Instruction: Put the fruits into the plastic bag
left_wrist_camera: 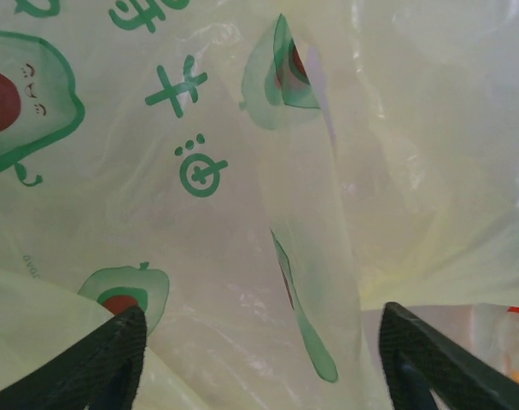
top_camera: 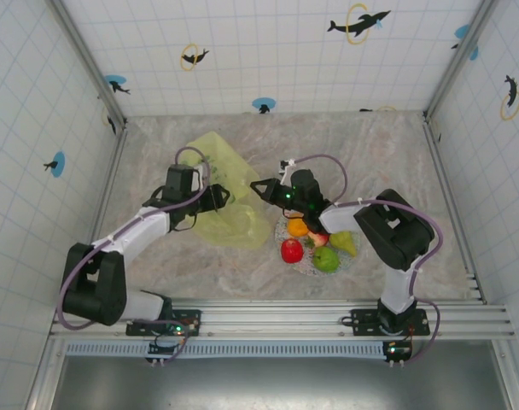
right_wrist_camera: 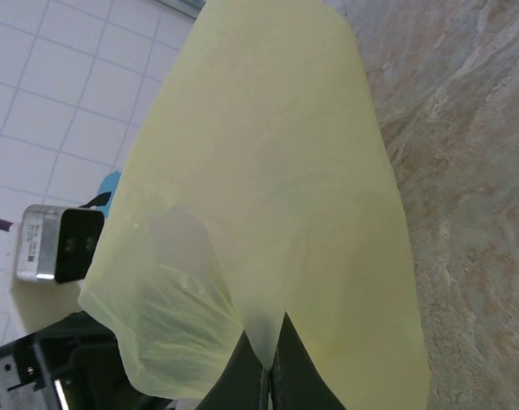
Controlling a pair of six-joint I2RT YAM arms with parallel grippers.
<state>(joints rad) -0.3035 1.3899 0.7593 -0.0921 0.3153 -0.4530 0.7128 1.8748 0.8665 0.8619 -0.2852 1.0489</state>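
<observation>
Fruits (top_camera: 292,250) lie right of the bag (top_camera: 230,218), apparently none inside yet; right fingers (right_wrist_camera: 251,384) pinch its edge, left fingers (left_wrist_camera: 106,359) apart.

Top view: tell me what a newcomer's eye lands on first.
The yellow-green bag at mid-table, with both arms meeting at it: the right gripper pinches its edge, and the left gripper gapes against its film. Just right of it, bright fruits sit in a cluster.
</observation>
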